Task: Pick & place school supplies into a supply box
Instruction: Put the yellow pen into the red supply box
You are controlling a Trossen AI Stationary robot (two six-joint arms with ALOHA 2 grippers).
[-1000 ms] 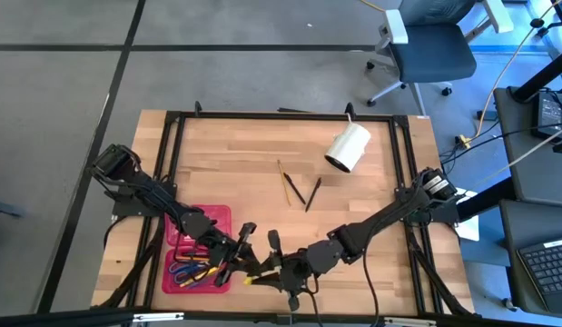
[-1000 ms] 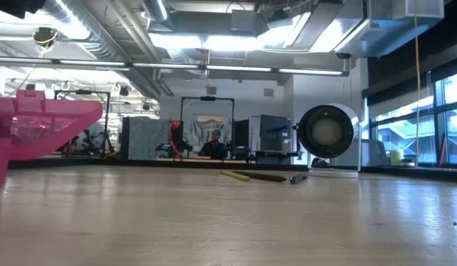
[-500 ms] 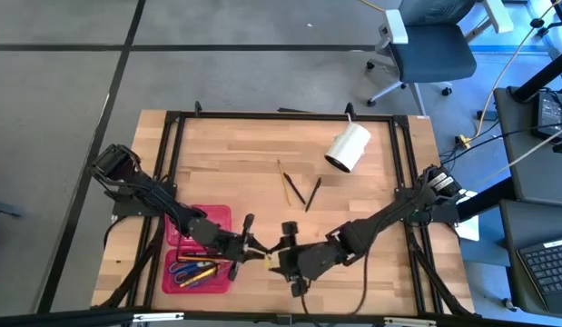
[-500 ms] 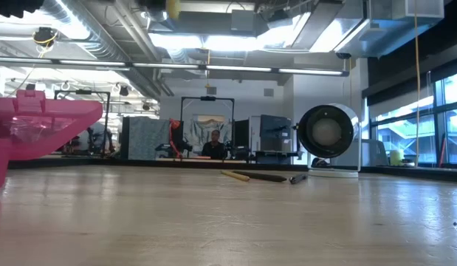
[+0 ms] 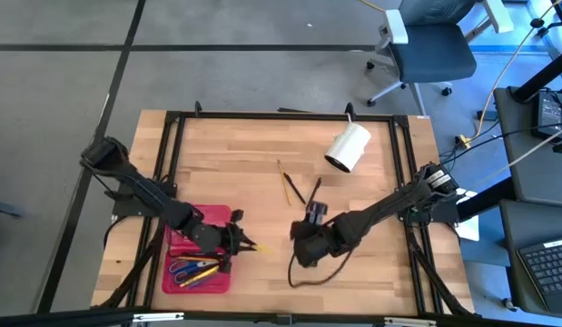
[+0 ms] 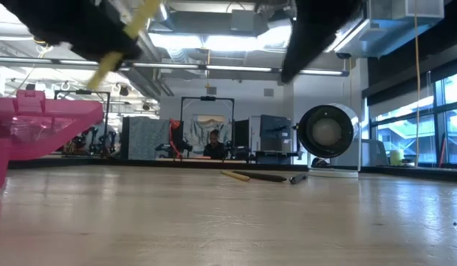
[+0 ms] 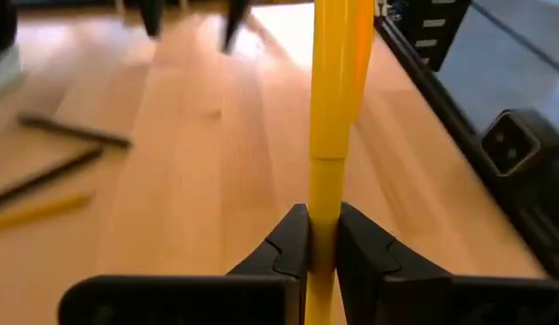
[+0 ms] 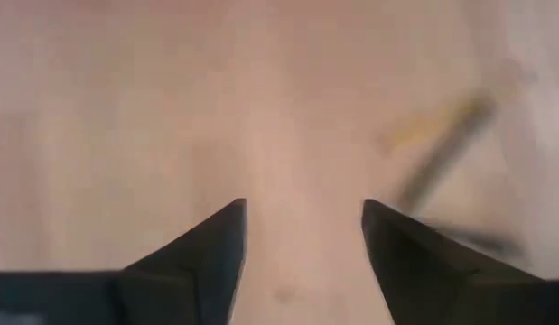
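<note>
My left gripper [image 5: 246, 243] is shut on a yellow pen [image 7: 338, 108] just right of the red supply box [image 5: 197, 238], above the table. The box lies open; blue-handled scissors [image 5: 182, 269] and several pens [image 5: 201, 271] lie in its near half. My right gripper [image 5: 314, 212] is open and empty [image 8: 304, 217] over the table's middle, near three loose pencils [image 5: 299, 191] lying flat on the wood. In the low view the pen [image 6: 125, 41] shows tilted, high above the table. My left gripper pinches the yellow pen's barrel [image 7: 322, 230] between its two fingers. The pen lies along the fingers and sticks out forward past their tips, toward the table's right. It is lifted clear of the table and tilted.
A white cylinder [image 5: 347, 147] lies on its side at the far right. A black frame [image 5: 281, 116] runs around the table. Bare wood lies between the box and the right arm.
Both grippers have gone from the near edge toward the table's middle and have come down. The yellow pen has stayed with my left gripper beside the box. My right gripper has drawn away toward the far side, to the loose pencils.
</note>
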